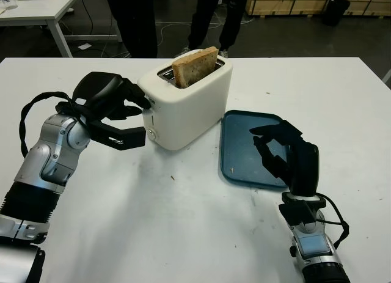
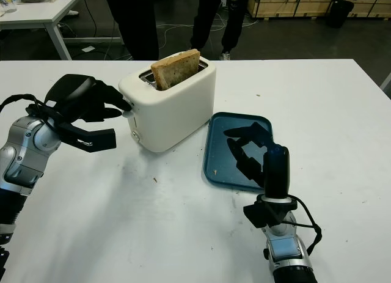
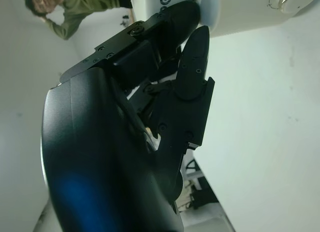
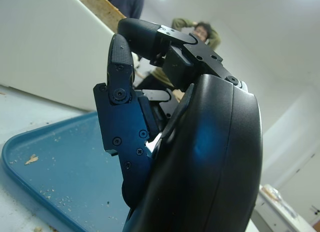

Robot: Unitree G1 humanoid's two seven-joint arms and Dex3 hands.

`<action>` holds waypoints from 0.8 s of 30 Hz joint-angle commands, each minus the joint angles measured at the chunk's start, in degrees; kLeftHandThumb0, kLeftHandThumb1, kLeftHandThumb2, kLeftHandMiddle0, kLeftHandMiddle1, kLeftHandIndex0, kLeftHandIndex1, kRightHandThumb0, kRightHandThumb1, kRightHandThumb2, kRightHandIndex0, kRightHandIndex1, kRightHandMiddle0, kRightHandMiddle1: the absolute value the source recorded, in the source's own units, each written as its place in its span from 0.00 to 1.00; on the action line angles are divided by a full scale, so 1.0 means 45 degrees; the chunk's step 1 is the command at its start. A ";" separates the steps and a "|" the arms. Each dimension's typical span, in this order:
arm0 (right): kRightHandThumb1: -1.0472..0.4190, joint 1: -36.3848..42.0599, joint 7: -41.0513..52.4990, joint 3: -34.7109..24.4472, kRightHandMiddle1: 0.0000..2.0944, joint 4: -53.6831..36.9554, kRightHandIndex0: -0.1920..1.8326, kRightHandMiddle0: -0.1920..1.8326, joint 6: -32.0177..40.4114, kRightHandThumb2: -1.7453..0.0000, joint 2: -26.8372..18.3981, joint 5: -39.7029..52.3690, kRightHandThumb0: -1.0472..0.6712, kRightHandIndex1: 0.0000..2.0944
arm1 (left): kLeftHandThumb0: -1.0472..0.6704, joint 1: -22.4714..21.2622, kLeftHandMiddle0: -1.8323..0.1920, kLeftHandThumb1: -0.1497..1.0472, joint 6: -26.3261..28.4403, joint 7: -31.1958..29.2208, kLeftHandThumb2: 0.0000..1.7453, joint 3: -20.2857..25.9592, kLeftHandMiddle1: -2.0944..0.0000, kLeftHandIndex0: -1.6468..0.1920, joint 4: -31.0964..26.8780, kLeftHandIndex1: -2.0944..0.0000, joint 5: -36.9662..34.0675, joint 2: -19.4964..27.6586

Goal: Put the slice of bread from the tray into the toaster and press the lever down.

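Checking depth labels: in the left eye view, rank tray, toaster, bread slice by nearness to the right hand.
From the right hand:
1. Tray, directly under the fingers.
2. Toaster, to its left, at table centre.
3. Bread slice, standing in the toaster's slot, farther back.

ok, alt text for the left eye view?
Bread stands in the white toaster, left robot hand at its lever end. Right robot hand, closed, is above the blue tray.

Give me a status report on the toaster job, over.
Left hand at the toaster lever end, holding nothing. Right hand closed above the tray. Bread slice in the slot, standing tall, not yet lowered. Nothing in the way.
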 commanded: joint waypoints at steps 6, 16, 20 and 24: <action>0.09 0.0386 0.0163 -0.0139 0.47 -0.0759 0.43 0.43 -0.0250 0.85 0.0067 0.0211 0.37 0.75 | 0.46 0.0102 0.49 0.89 0.0327 -0.0481 0.09 -0.0178 0.49 0.25 -0.0407 1.00 0.0159 0.0121; 0.09 0.0991 0.0030 -0.0832 0.49 -0.0969 0.40 0.41 -0.0013 0.86 -0.0005 0.0480 0.35 0.79 | 0.49 0.2667 0.49 0.89 0.2731 0.6517 0.12 -0.3449 0.63 0.38 0.9159 0.87 0.1232 -0.8048; 0.09 0.0765 0.0066 -0.1063 0.50 -0.0618 0.39 0.40 -0.0120 0.85 -0.0315 0.0390 0.34 0.79 | 0.48 0.2305 0.48 0.89 0.2789 0.6172 0.17 -0.3484 0.70 0.39 0.9104 0.92 0.1129 -0.7900; 0.09 0.0702 0.0235 -0.1099 0.51 -0.0766 0.39 0.40 0.0234 0.85 -0.0288 0.0334 0.33 0.78 | 0.48 0.2439 0.47 0.89 0.2686 0.6089 0.19 -0.3246 0.69 0.37 0.8176 0.92 0.0678 -0.7685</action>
